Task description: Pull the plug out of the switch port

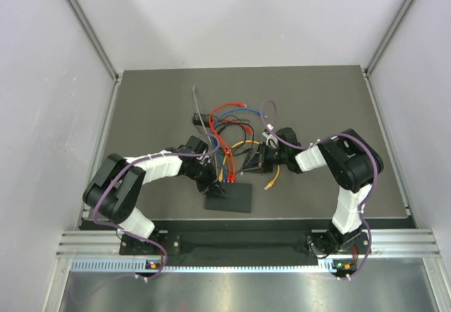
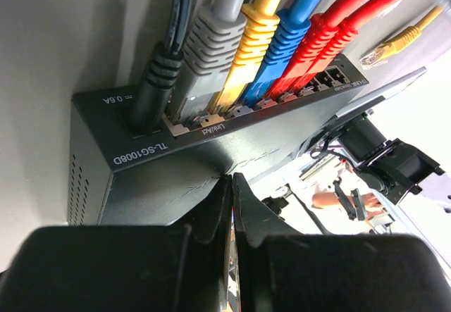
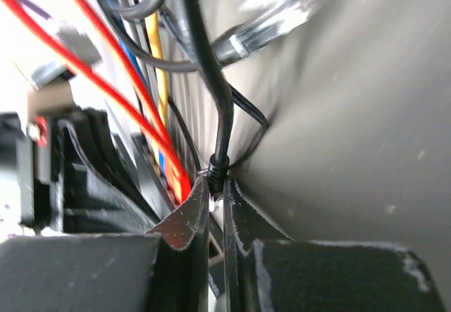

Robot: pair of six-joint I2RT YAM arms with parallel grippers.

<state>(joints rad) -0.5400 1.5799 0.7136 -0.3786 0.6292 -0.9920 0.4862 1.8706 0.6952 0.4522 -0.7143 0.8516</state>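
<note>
The black switch [image 1: 231, 198] lies at the near middle of the table. In the left wrist view the switch [image 2: 141, 178] has a black power plug [image 2: 156, 79] and grey, yellow, blue and two red plugs in its row of sockets. My left gripper [image 1: 220, 187] is shut, and its tips [image 2: 232, 178] rest on the switch's top face. My right gripper [image 1: 252, 163] is to the right of the cables, apart from the switch. It [image 3: 217, 185] is shut on the ribbed end of a black plug [image 3: 216, 165].
A loose yellow plug [image 1: 268, 184] lies right of the switch and also shows in the left wrist view [image 2: 391, 44]. A tangle of red, blue, yellow and black cables [image 1: 227, 125] spreads behind the switch. A grey cable runs from the back left to the switch.
</note>
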